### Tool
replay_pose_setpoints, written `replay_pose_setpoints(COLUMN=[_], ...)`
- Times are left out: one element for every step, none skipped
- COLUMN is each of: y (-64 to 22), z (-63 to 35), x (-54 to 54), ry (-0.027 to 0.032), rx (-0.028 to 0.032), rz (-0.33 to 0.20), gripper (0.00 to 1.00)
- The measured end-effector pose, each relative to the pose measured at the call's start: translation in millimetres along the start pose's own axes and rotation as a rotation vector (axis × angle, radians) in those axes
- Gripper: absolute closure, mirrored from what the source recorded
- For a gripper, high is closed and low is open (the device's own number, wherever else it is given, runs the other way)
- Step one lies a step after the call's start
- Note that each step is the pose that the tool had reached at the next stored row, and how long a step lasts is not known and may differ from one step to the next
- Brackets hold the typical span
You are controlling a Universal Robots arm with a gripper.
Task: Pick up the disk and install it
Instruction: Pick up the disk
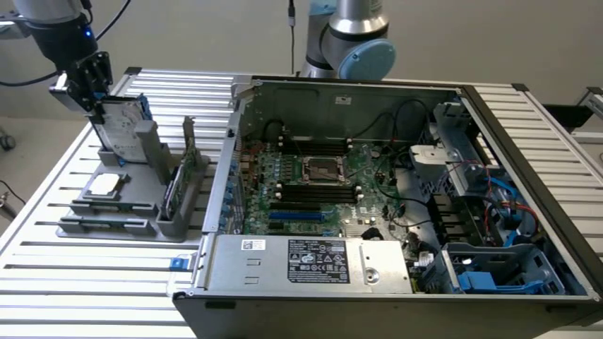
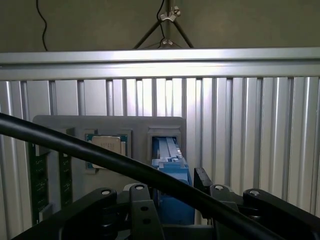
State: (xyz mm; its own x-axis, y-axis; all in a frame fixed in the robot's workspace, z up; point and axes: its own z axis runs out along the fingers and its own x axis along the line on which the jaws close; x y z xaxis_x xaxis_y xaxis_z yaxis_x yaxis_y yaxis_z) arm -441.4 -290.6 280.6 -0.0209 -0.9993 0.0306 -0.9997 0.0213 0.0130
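The disk (image 1: 121, 121), silver-grey with a white label and a blue carrier, stands upright at the far end of a grey holder (image 1: 113, 220) on the exterior view's left. My gripper (image 1: 90, 83) comes down onto its top edge. In the wrist view the blue carrier of the disk (image 2: 172, 192) sits between my gripper (image 2: 172, 181), and both black fingers (image 2: 141, 199) press against its sides. The disk's lower part still reaches down to the holder's slot.
The holder also carries a square silver chip (image 1: 104, 185) and upright green memory sticks (image 1: 175, 185). The open computer case (image 1: 377, 176) lies to the exterior view's right on the slatted aluminium table (image 1: 94, 296), with a blue-lined drive bay (image 1: 490, 272) at its near corner. A black cable (image 2: 100, 156) crosses the wrist view.
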Motion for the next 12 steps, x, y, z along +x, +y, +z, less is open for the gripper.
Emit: replay_pose_setpoints(y=[0.0,0.0,0.0,0.0,0.0,0.0,0.0,0.0,0.0,0.0,0.0,0.0], z=[0.1,0.1,0.2,0.2,0.3,0.4,0.5,0.6,0.7,0.7,0.7,0.8], x=[0.0,0.0,0.0,0.0,0.0,0.0,0.0,0.0,0.0,0.0,0.0,0.0], ry=[0.0006,0.0012,0.0018,0.0024,0.0032,0.0041,0.0050,0.0059,0.0064,0.0067,0.0071,0.0069], rx=[0.0000,0.0000,0.0000,0.0001,0.0000,0.0000,0.0001,0.0001,0.0001,-0.0001,-0.0003,-0.0004], rz=[0.000,0.000,0.000,0.000,0.000,0.000,0.000,0.000,0.000,0.000,0.000,0.000], gripper=[0.55,0.55,0.55,0.55,0.58,0.58,0.65,0.65,0.65,0.65,0.65,0.67])
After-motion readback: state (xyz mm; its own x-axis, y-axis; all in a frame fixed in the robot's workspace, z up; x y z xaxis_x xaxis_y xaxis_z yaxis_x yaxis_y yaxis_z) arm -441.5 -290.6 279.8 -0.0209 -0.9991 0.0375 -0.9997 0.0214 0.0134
